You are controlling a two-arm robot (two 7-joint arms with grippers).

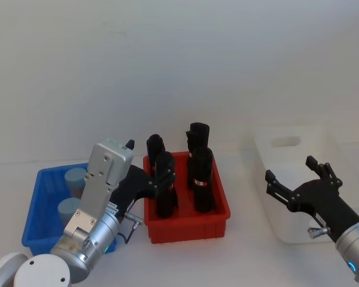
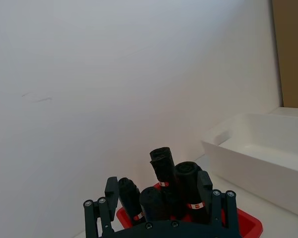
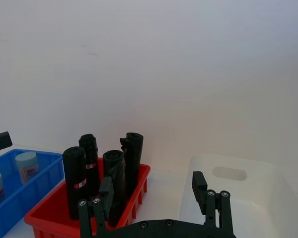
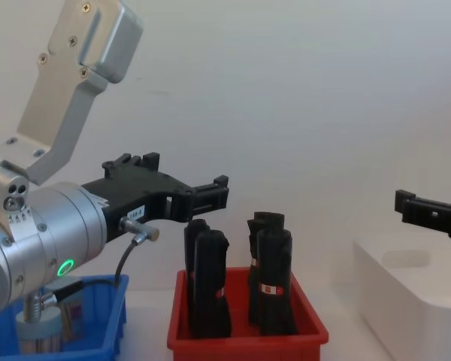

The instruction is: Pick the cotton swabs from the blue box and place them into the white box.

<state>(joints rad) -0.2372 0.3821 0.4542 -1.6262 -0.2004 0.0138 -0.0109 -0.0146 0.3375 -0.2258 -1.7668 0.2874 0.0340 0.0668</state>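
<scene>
The left end effector (image 1: pixel 145 179) hangs with its fingers spread and nothing between them. It is raised off the table (image 1: pixel 245 257) and pointed forward, above the line where the blue box (image 1: pixel 35 206) meets the red bin (image 1: pixel 185 224). Its silver wrist and arm rise over the blue box's right side. The right end effector (image 1: pixel 290 168) is likewise spread and empty, hovering in front of the white box (image 1: pixel 299 155) toward the table's right edge.

The cotton swabs (image 1: pixel 75 178) stand upright in the blue box near the table's left edge, and I count two grey-lidded tubs, one behind the other. The white box looks empty, so by my reading nothing has been carried over yet and the step in hand is the first reach.

To do it well, I'd say the left end effector needs to come away from the red bin and tip downward over a tub. The nearer one (image 1: pixel 67 209) sits close under the wrist, so the far one may be the easier approach. The fingers should close on the clear wall below the lid, squarely, then lift straight up. The black rolls (image 1: pixel 166 185) in the red bin stand tall between the two boxes — the carry across wants height, or the tub clips one.
</scene>
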